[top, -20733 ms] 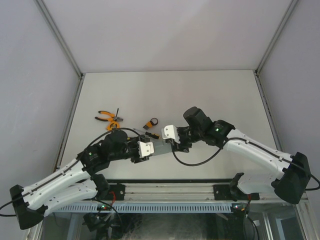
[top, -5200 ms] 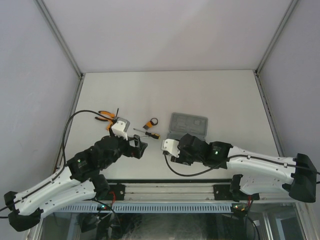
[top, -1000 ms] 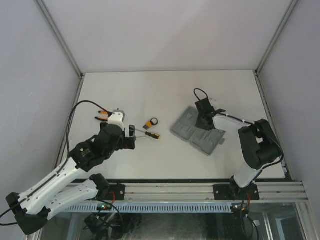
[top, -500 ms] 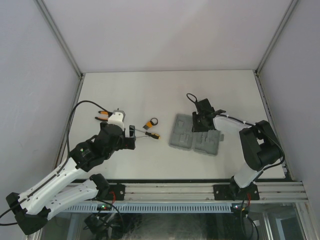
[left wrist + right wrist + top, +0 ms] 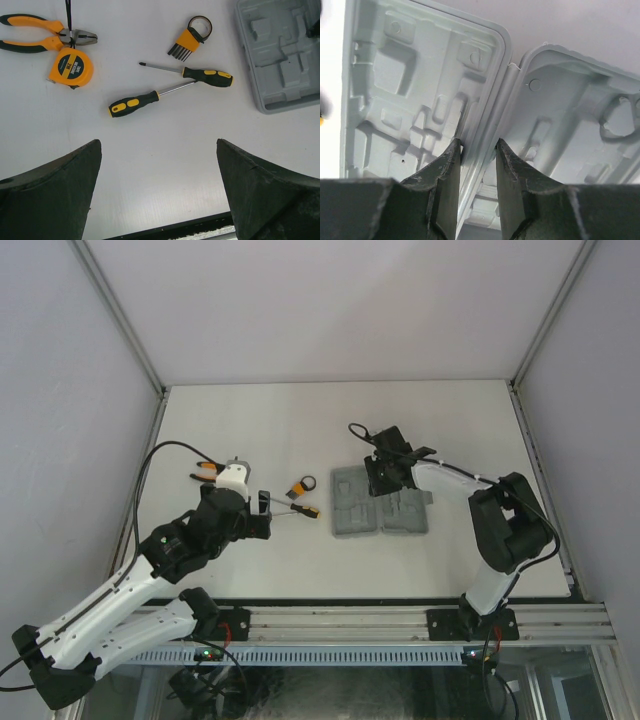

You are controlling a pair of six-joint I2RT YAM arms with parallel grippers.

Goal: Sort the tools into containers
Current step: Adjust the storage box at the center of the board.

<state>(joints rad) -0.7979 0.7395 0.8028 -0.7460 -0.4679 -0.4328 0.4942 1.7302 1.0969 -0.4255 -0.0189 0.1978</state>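
Two yellow-and-black screwdrivers [image 5: 134, 103] lie just ahead of my left fingers [image 5: 55, 190], one tip meeting the other's handle. Their long axes run roughly along the line joining those fingers, so I judge the wrist must turn before closing. Those fingers stand wide apart, holding nothing, and that arm is nearer. Beyond sit the orange-and-black hex-key set [image 5: 186, 42], the round orange tape measure [image 5: 71, 66] and, just beside it, the orange-handled pliers [image 5: 40, 34]. The flat grey plastic hinged case [image 5: 352, 510] lies open to the tools' right; my right fingers [image 5: 445, 175] pinch its inner wall beside the hinge. The white bench [image 5: 300, 420] looks smooth, with bare surface around each handle.
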